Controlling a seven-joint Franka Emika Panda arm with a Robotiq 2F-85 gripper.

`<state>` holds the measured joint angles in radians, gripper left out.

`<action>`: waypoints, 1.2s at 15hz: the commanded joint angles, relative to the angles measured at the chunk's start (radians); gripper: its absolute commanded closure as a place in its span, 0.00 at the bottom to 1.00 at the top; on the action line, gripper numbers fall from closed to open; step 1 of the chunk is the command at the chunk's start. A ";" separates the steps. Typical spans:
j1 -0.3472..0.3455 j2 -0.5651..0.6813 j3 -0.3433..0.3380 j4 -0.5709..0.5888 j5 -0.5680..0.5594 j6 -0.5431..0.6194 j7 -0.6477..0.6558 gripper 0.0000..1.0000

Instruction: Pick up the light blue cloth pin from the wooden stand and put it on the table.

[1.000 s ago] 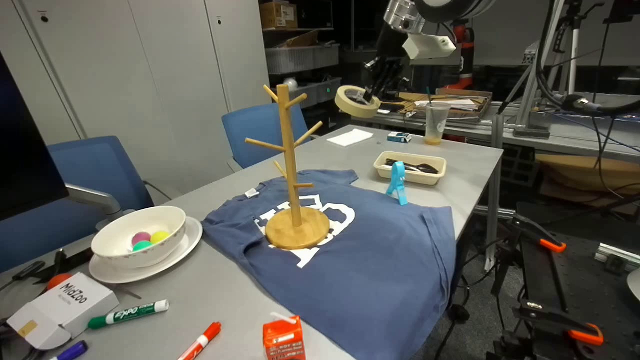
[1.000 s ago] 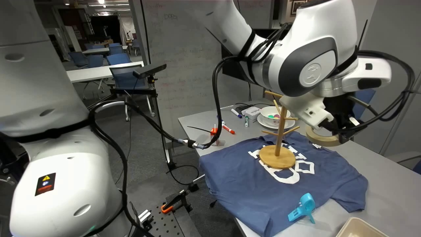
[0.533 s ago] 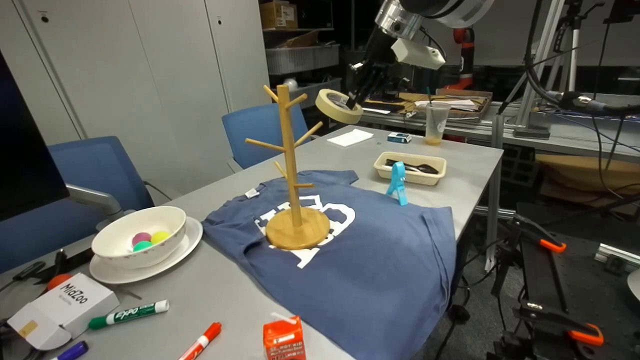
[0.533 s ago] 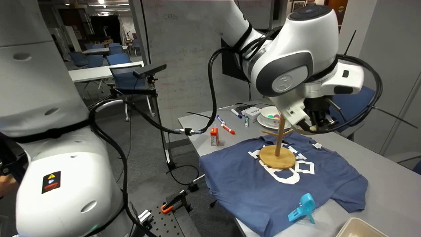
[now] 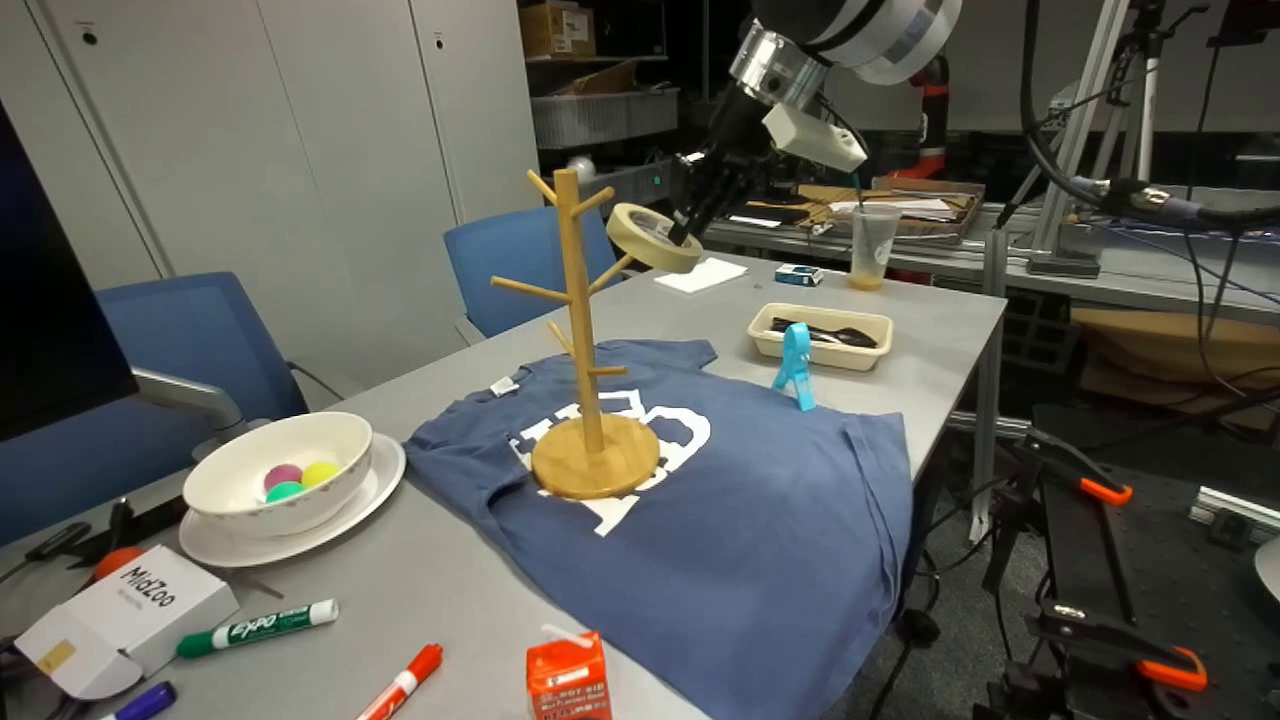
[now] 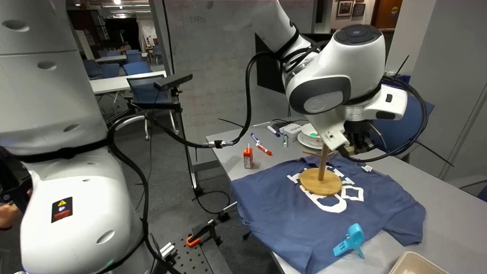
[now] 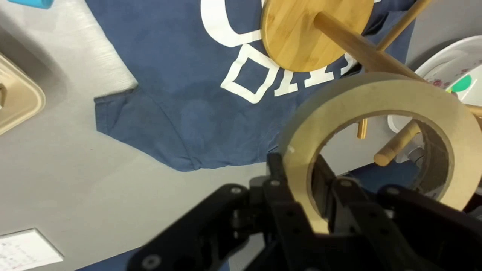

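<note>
The light blue cloth pin [image 5: 796,362] stands at the edge of the blue T-shirt, off the stand; it shows in an exterior view [image 6: 354,239] and at the wrist view's top left corner [image 7: 34,3]. The wooden stand [image 5: 578,300] is upright on the shirt, its pegs bare; its base shows in the wrist view [image 7: 301,37]. My gripper [image 7: 299,169] is shut on the rim of a masking tape roll [image 7: 376,94]. The roll is beside the stand's upper pegs; a peg end shows through its hole. Contact cannot be told. The table [image 5: 690,320] is light grey.
The dark blue T-shirt [image 5: 780,500] lies under the stand. A beige tray [image 5: 820,340] with black cutlery is beside the pin. A bowl [image 5: 280,470] with coloured balls sits on a plate. Markers, a white box [image 5: 140,610] and a red carton [image 5: 568,675] lie near the table's end.
My gripper has moved toward the stand and lower, with the tape roll held in it throughout. The cloth pin and the stand have not moved.
</note>
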<state>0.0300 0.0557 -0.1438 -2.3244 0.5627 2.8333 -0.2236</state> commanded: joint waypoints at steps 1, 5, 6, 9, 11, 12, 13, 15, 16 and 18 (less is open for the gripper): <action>-0.005 0.038 0.021 0.046 0.109 -0.017 -0.098 0.94; -0.010 0.082 0.033 0.065 0.169 -0.028 -0.149 0.94; -0.012 0.093 0.035 0.069 0.179 -0.030 -0.159 0.94; -0.013 0.119 0.036 0.080 0.178 -0.035 -0.159 0.53; -0.013 0.130 0.035 0.086 0.170 -0.035 -0.152 0.46; -0.014 0.134 0.034 0.087 0.168 -0.033 -0.152 0.38; -0.014 0.137 0.034 0.086 0.166 -0.032 -0.152 0.31; -0.014 0.139 0.032 0.083 0.159 -0.029 -0.150 0.16; -0.010 0.138 0.026 0.078 0.141 -0.023 -0.137 0.07; 0.002 0.130 0.006 0.060 0.084 -0.007 -0.101 0.00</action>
<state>0.0275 0.1866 -0.1188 -2.2645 0.6974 2.8254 -0.3422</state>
